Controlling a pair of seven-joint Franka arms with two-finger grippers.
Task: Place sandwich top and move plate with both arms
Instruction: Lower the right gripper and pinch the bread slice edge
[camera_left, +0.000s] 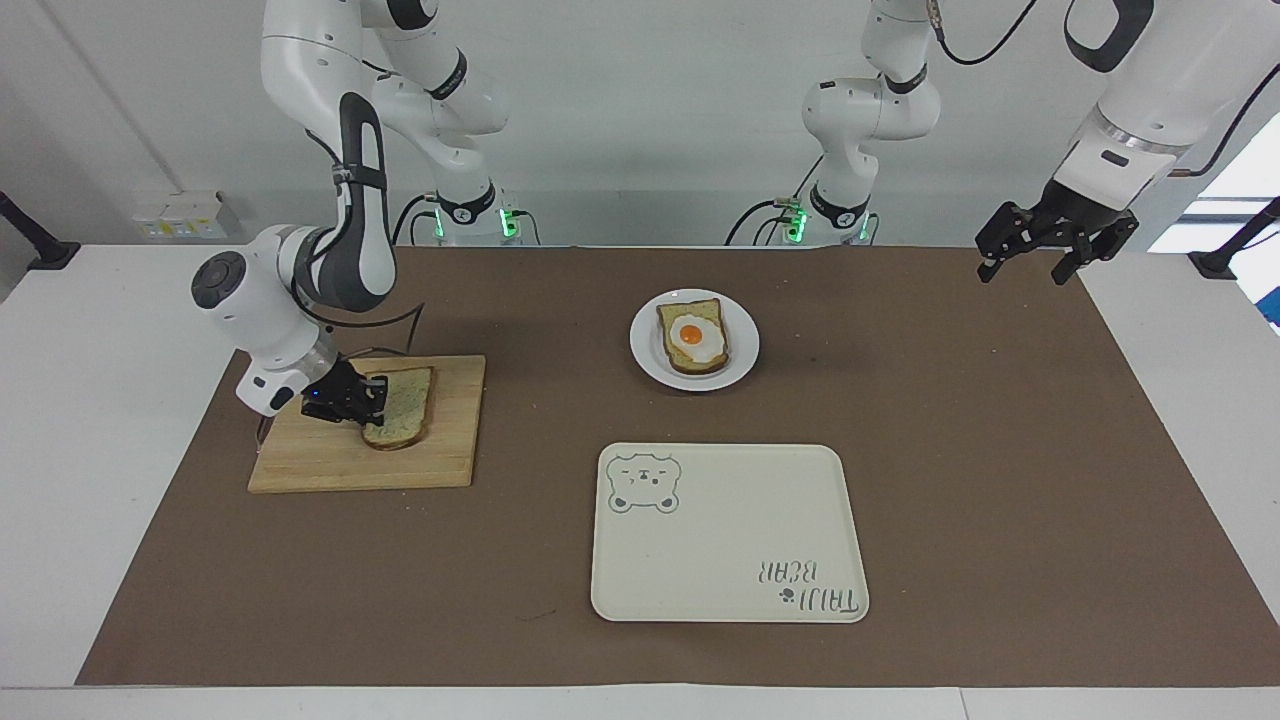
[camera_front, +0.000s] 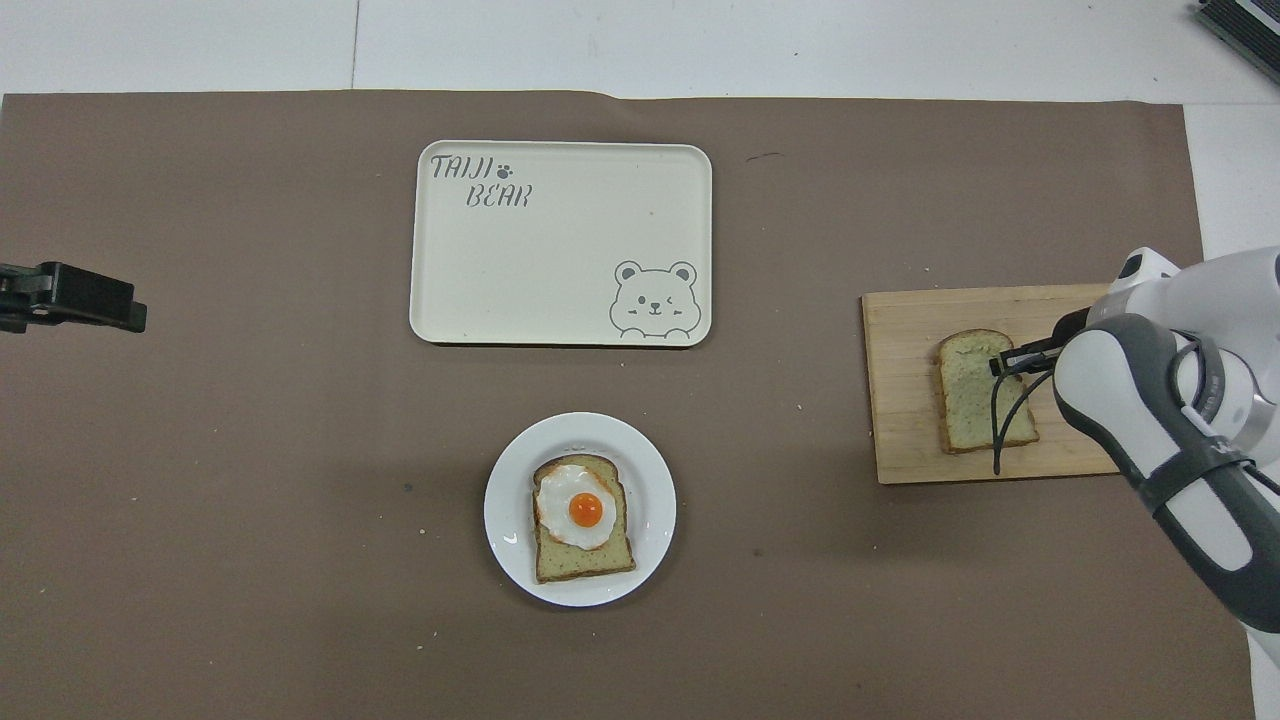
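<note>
The sandwich top (camera_left: 408, 412) (camera_front: 965, 395), a pale speckled slice, lies on a wooden cutting board (camera_left: 440, 455) (camera_front: 900, 440) at the right arm's end of the table. My right gripper (camera_left: 370, 400) (camera_front: 1003, 362) is low on the board, shut on the edge of the slice that faces the table's end. The white plate (camera_left: 645, 362) (camera_front: 505, 545) sits mid-table near the robots and carries a bread slice with a fried egg (camera_left: 692, 337) (camera_front: 583, 515). My left gripper (camera_left: 1022, 270) hangs open and waits over the middle of the mat's edge at the left arm's end.
A cream rectangular tray (camera_left: 730, 540) (camera_front: 560, 270) with a bear print lies farther from the robots than the plate. Brown mat covers the table between the board, plate and tray.
</note>
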